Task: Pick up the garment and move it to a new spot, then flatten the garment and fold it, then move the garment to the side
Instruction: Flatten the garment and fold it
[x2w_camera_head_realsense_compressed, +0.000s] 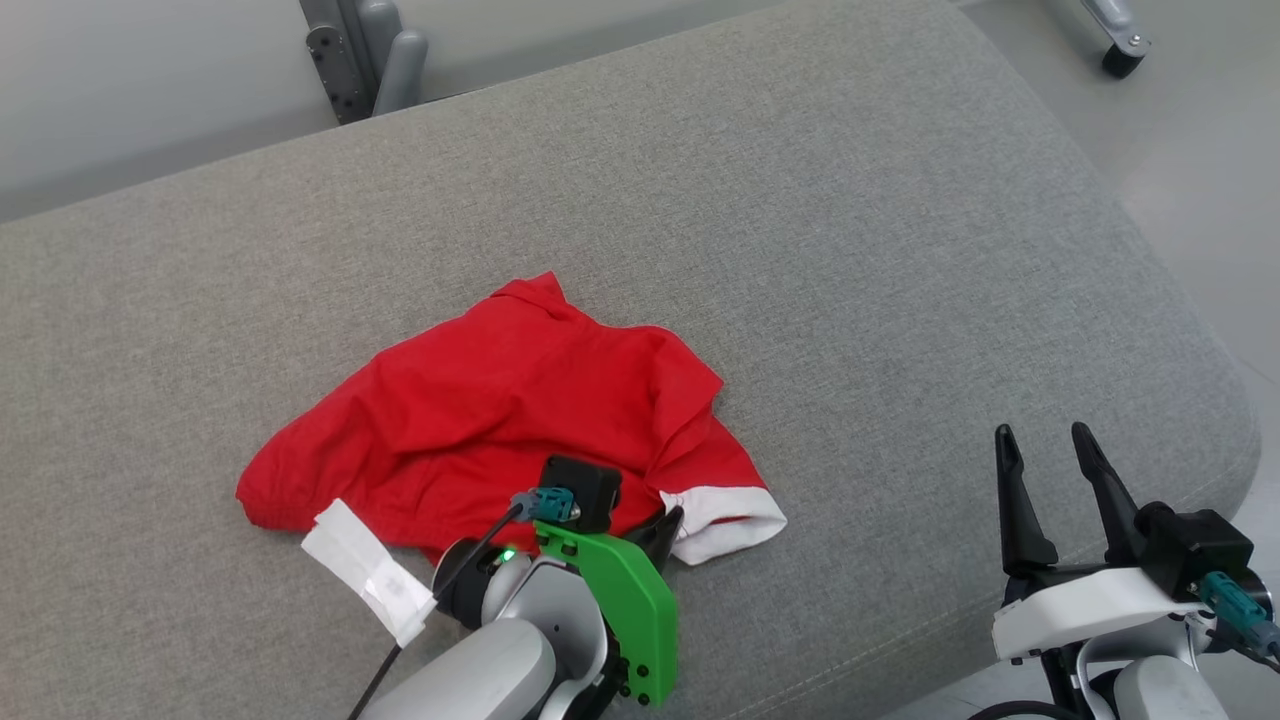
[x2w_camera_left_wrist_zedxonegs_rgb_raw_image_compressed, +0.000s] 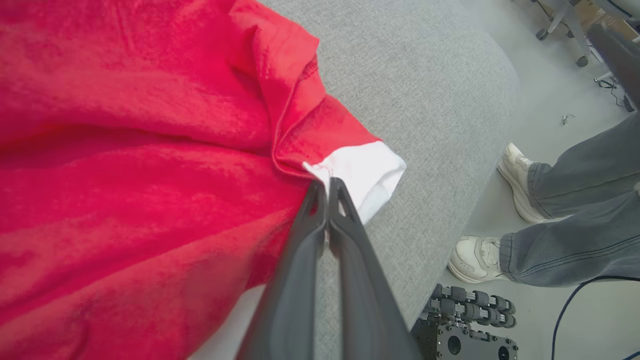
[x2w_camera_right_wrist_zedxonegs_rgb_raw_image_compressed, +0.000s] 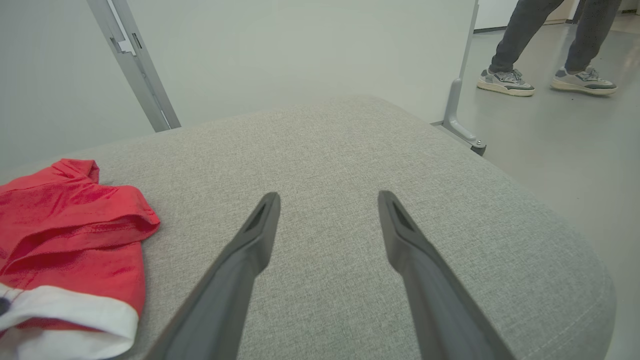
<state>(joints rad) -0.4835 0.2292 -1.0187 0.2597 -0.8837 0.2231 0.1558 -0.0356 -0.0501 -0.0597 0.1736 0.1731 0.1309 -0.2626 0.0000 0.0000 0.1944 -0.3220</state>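
Item under task: the red garment (x2w_camera_head_realsense_compressed: 500, 420) lay crumpled on the grey cushion (x2w_camera_head_realsense_compressed: 850, 250), towards its front edge, with folds running across the body.
Left gripper (x2w_camera_left_wrist_zedxonegs_rgb_raw_image_compressed: 327, 186): jaws were pressed together at the tips, where the white cuff (x2w_camera_left_wrist_zedxonegs_rgb_raw_image_compressed: 370, 175) meets the red cloth. The cloth puckered towards the tips, so a pinch of fabric appeared to be held.
Reason for hold: in my judgement the cuff seam was chosen as a firm, doubled edge. It lay nearest the arm and would carry the rest of the garment in a lift.
Right gripper (x2w_camera_head_realsense_compressed: 1043, 435): jaws stood wide apart and held nothing. It was well clear of the garment over bare cushion at the front right, likely kept back until spreading needs a second hand.
Stage: the pick-up grip seemed made. The garment rested on the cushion, neither moved nor flattened.
White tab (x2w_camera_head_realsense_compressed: 365, 570): lay at the garment's near left edge beside the left wrist. Whether it was attached could not be told.
Surroundings: a person's shoes (x2w_camera_left_wrist_zedxonegs_rgb_raw_image_compressed: 520, 180) and trouser legs stood on the floor just off the cushion's edge. A dark block of small rollers (x2w_camera_left_wrist_zedxonegs_rgb_raw_image_compressed: 470, 300) lay on the floor below them.
Obstructions: nothing lay on the cushion in the way of a move. The person's feet near the edge warranted care.
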